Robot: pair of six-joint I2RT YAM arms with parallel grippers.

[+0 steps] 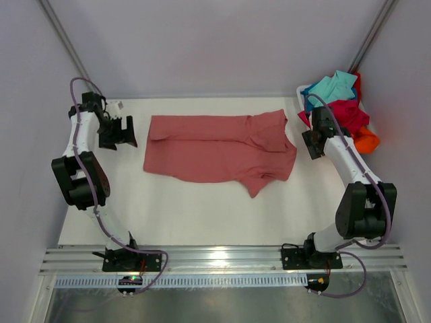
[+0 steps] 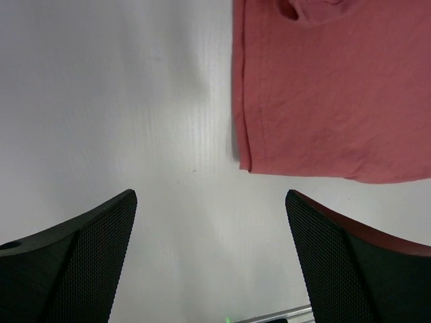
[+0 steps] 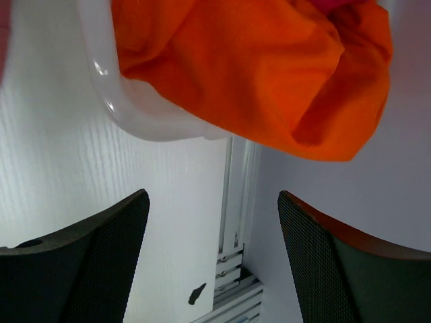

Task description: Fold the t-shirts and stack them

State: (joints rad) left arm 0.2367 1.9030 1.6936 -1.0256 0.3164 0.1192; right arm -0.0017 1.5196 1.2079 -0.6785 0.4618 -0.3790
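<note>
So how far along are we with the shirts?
Early. Done: the salmon-pink t-shirt lies spread on the table, its far edge seemingly folded in. In hand: nothing; the left gripper and right gripper are open and empty. Left: finish folding it, then the turquoise t-shirt, crimson t-shirt and orange t-shirt, heaped in the white tub. No stack yet.

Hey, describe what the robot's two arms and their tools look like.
The left arm and right arm have white links, black joints and a lilac cable each. The left tool and right tool each have two black fingers with meshed faces.
</note>
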